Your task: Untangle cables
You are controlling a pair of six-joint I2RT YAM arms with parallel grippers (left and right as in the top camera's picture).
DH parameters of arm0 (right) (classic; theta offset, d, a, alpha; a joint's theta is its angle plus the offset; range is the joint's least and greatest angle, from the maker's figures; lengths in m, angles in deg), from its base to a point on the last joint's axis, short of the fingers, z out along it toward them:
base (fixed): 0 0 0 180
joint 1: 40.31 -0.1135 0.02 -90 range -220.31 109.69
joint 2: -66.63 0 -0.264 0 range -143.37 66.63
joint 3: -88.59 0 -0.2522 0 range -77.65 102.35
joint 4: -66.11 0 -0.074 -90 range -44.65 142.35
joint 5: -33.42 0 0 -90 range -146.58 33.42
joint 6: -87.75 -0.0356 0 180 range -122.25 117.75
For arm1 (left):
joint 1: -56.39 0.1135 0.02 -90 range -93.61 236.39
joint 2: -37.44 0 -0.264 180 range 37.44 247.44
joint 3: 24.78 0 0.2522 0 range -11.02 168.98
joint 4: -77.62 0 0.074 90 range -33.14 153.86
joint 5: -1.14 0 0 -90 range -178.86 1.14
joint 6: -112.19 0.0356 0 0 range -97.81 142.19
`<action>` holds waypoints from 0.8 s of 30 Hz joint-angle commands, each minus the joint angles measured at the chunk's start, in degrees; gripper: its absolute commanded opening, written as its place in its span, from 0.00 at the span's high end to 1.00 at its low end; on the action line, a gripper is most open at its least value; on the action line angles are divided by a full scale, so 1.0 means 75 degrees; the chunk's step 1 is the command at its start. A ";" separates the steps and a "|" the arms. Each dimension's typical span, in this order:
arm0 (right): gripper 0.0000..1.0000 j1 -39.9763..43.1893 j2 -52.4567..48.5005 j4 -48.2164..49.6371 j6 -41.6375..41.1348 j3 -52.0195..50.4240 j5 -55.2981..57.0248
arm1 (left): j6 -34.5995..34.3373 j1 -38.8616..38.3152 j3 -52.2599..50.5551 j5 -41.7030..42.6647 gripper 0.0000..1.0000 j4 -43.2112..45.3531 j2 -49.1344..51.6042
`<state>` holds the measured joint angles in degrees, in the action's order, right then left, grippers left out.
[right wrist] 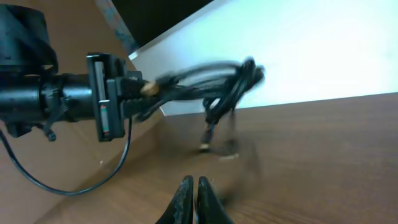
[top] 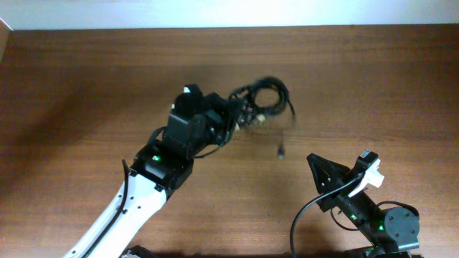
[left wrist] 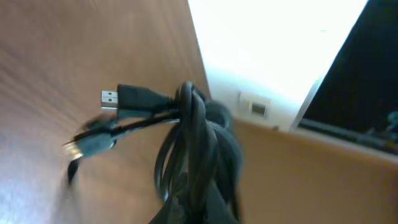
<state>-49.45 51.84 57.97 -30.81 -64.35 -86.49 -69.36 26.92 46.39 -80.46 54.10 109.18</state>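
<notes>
The cables (top: 270, 95) are a small black coil held up off the wooden table (top: 86, 79) at the centre back. My left gripper (top: 244, 115) is shut on the coil's near side. One loose end with a small plug (top: 280, 150) dangles below it. In the left wrist view the bundle (left wrist: 194, 149) runs up from my gripper (left wrist: 205, 214), with a USB plug (left wrist: 111, 99) and a second plug sticking out left. In the right wrist view the coil (right wrist: 214, 78) hangs blurred from the left arm. My right gripper (right wrist: 194, 185) is shut and empty, high over the table and well short of the coil (top: 313, 158).
The table's back edge meets a white wall (top: 229, 13) just behind the coil. The left arm's own thick black wire (right wrist: 68, 186) loops down under its wrist. The right arm's base (top: 387, 222) sits at the front right corner.
</notes>
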 commanded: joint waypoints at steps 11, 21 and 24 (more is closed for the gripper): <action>0.50 0.0029 0.0020 0.0017 -0.0029 0.0117 -0.0064 | 0.0516 0.0254 0.0108 -0.0271 1.00 0.0096 -0.0041; 0.24 0.0029 0.0020 -0.0041 -0.0219 0.0117 0.0187 | 0.5307 0.0254 0.0108 0.0119 1.00 0.0102 -0.0047; 0.21 0.0029 0.0020 -0.0064 -0.0326 0.0119 0.0230 | 0.6837 0.0254 0.0108 0.0204 1.00 0.0111 -0.0055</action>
<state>-49.43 51.84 57.47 -31.96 -64.35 -85.99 -36.83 28.47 46.39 -80.76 54.21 109.18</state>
